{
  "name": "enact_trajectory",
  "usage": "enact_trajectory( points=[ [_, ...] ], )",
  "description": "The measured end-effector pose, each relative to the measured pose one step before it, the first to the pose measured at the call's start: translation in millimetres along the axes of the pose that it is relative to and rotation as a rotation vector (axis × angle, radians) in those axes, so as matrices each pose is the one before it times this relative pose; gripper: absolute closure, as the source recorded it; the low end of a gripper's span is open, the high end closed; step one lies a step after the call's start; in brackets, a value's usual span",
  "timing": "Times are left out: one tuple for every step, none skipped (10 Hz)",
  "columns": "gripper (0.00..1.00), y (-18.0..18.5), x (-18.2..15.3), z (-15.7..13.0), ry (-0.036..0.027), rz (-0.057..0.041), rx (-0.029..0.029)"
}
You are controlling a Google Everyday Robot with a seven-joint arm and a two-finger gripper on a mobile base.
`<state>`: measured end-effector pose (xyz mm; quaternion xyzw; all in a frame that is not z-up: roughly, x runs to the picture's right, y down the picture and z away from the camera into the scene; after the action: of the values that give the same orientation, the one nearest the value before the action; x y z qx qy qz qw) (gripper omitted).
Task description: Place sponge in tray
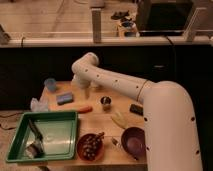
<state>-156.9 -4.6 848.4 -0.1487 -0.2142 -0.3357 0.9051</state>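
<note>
The blue sponge (64, 98) lies flat on the wooden table at the back left. The green tray (52, 116) stands at the front left, in front of the sponge. My white arm reaches in from the right, bends at the elbow and points down. The gripper (86, 93) hangs well above the table, a little to the right of the sponge and apart from it. It holds nothing that I can see.
A pale blue cup (50, 84) and a clear bag (39, 105) are left of the sponge. An orange stick (84, 109), a small metal cup (105, 102), a dark block (136, 108), a purple bowl (132, 140) and a brown bowl (91, 146) are on the table. A dark utensil (35, 131) lies in the tray.
</note>
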Motion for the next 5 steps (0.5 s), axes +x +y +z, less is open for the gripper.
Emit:
enact_trajectory(
  points=[
    [0.2, -4.68, -0.23, 3.1, 0.00243, -0.01374, 0.00126],
    [0.2, -7.52, -5.31, 4.13, -0.00532, -0.011, 0.00175],
    [0.2, -4.9, -2.98, 2.97, -0.00698, -0.01114, 0.00111],
    [0.2, -1.21, 2.42, 1.73, 0.00208, -0.01062, 0.00035],
    [0.2, -2.02, -0.65, 2.96, -0.00326, -0.01132, 0.00036]
  ],
)
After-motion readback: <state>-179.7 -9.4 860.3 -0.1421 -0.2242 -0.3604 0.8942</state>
